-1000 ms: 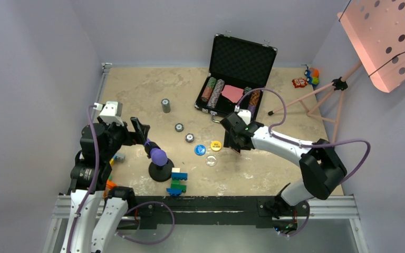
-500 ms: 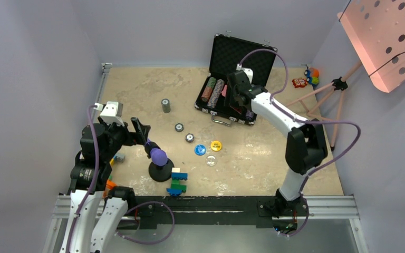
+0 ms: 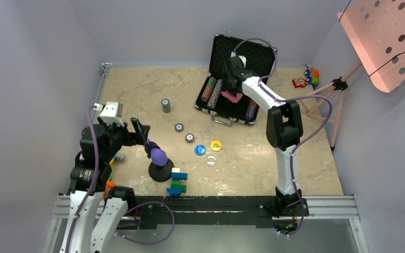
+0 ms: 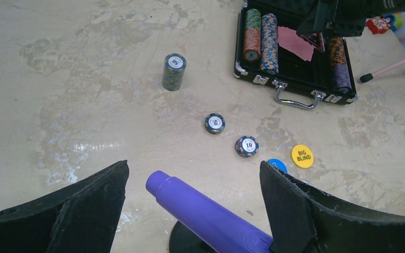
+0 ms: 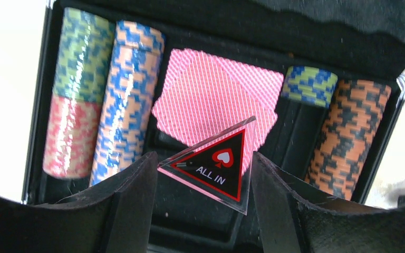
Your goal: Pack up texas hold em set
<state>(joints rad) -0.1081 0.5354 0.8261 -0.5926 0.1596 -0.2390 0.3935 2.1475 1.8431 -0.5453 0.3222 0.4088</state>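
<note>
The black case (image 3: pixel 206 108) lies open at the table's far side, with rows of striped chips (image 5: pixel 129 95) and pink cards (image 5: pixel 216 100) in its slots. My right gripper (image 5: pixel 203 161) hovers over the case's middle (image 3: pixel 231 87), shut on a clear triangular "ALL IN" marker (image 5: pixel 216 168). On the table lie a chip stack (image 3: pixel 165 105), two single chips (image 3: pixel 179 127) (image 3: pixel 189 138), and the blue (image 3: pixel 200 149), yellow (image 3: pixel 216 145) and clear (image 3: pixel 211 160) buttons. My left gripper (image 4: pixel 193 168) stands wide open at the near left, holding nothing.
A purple-tipped object (image 4: pixel 205 216) on a black round base leans between my left fingers without touching them. A toy-brick figure (image 3: pixel 177 182) stands near the front edge. A pink tripod stand (image 3: pixel 321 95) and small toys (image 3: pixel 306 78) sit at the far right.
My right arm has swung from the table in front of the case up and back over the case's compartments. The left arm has not moved.
</note>
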